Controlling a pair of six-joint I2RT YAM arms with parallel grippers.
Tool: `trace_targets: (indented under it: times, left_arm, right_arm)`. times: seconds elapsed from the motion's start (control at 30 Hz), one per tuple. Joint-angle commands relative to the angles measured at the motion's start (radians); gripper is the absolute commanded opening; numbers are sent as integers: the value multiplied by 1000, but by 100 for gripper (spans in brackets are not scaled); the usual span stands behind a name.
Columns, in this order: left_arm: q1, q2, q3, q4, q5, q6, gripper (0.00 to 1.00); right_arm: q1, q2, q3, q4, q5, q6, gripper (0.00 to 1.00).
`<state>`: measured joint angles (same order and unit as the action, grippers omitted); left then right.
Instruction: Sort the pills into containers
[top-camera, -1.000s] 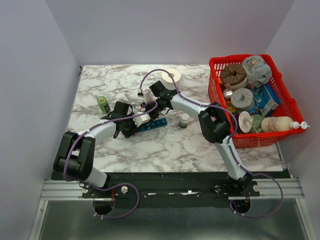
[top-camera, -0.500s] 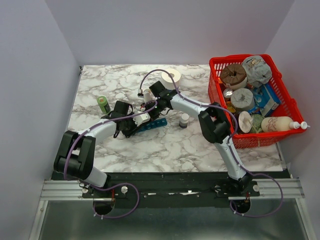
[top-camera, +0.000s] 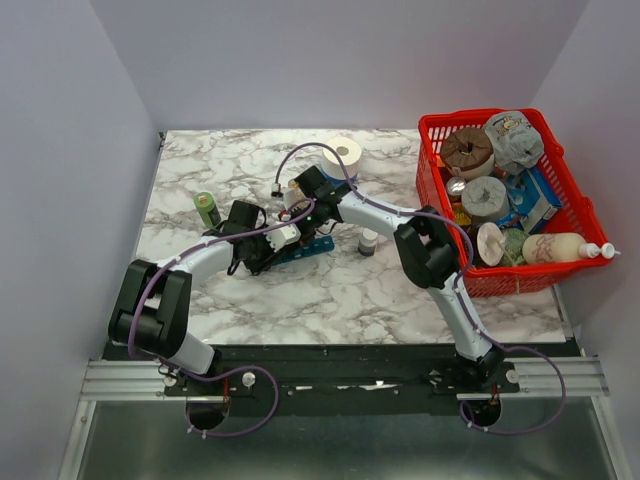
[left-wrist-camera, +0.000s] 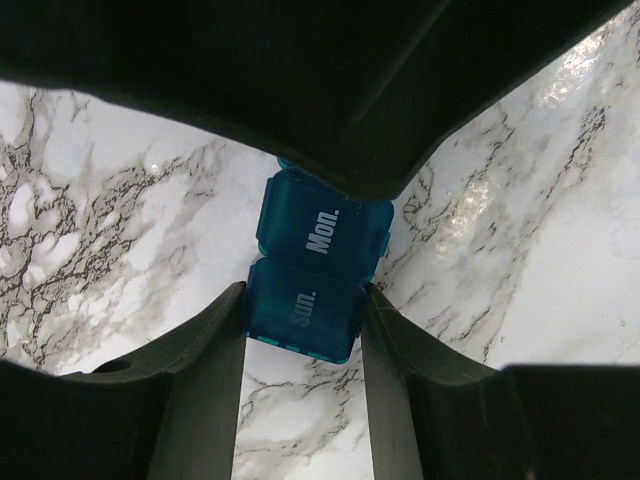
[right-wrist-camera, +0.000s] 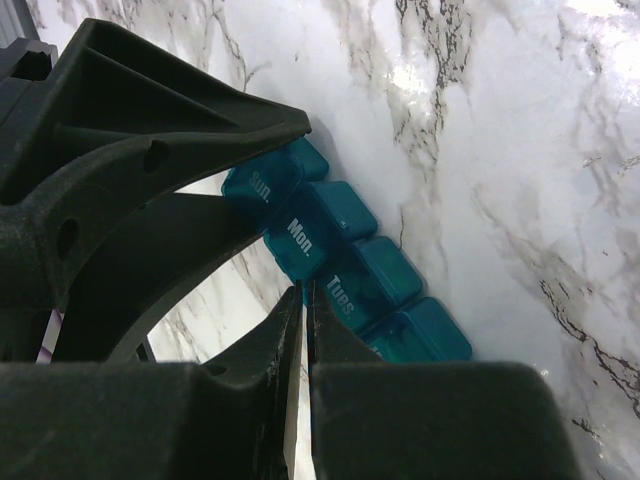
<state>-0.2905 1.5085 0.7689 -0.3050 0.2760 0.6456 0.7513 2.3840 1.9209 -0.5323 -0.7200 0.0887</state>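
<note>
The teal pill organizer strip (top-camera: 310, 245) lies on the marble table with all visible lids closed. In the left wrist view its "Sun." end (left-wrist-camera: 300, 308) sits clamped between my left gripper's (left-wrist-camera: 303, 305) two fingers (left-wrist-camera: 215, 345), with "Mon." just beyond. My left gripper (top-camera: 262, 254) is shut on that end. My right gripper (right-wrist-camera: 305, 292) is shut, its thin tips at the near edge of the strip (right-wrist-camera: 352, 262) between the "Mon." and "Tues" lids. In the top view the right gripper (top-camera: 298, 212) hangs over the strip, close to the left one. No pills are in view.
A small white-capped bottle (top-camera: 368, 241) stands just right of the strip. A green bottle (top-camera: 207, 209) stands at the left and a white tape roll (top-camera: 343, 155) at the back. A red mesh basket (top-camera: 437, 131) full of items fills the right side.
My right gripper has shifted slightly left and nearer the left gripper, uncovering more of the white roll. The left gripper and the strip have not moved.
</note>
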Motion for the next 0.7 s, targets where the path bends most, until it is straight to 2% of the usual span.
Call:
trace_targets:
  times: [0.0, 0.37, 0.67]
  left_arm:
    - [-12, 27, 6, -13, -35, -6, 22]
    - [-15, 32, 3, -13, -41, -3, 22]
    - [-16, 29, 1, -14, -41, -3, 22]
  right_arm:
    - [8, -9, -25, -31, 8, -1, 13]
    - [-6, -54, 6, -20, -28, 13, 13]
    - [-33, -63, -11, 38, -128, 78, 13]
